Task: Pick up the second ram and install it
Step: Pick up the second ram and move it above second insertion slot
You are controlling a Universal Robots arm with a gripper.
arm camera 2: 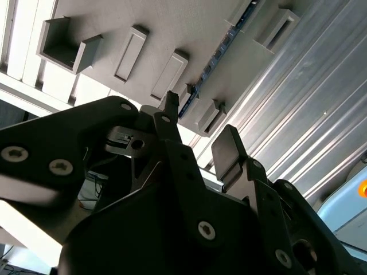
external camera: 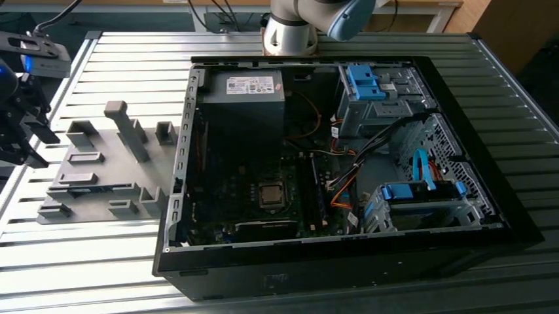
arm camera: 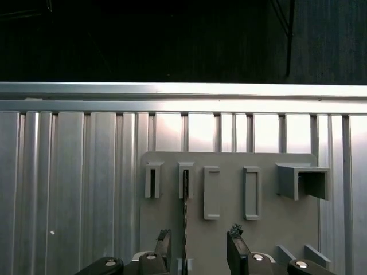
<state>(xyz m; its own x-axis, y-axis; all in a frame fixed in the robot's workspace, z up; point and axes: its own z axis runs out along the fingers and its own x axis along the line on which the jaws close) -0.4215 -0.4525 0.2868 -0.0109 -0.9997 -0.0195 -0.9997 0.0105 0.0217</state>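
Second ram (arm camera: 185,212), a thin dark stick, stands on edge in a slot of the grey plastic fixture (external camera: 109,147), on the ribbed metal tabletop (external camera: 88,261) at the exterior view's left. The black claw (arm camera: 199,230) hangs part open near it, holding nothing.

Hard light glares off the ribbed table (arm camera: 69,183) ahead of the gripper (arm camera: 199,235), bleaching its grooves near white in both wrist views. The grey fixture plate (arm camera: 269,229) beneath it is evenly lit, with soft shadows. Away from the gripper, the inside of the computer case (external camera: 367,258) lies dim.
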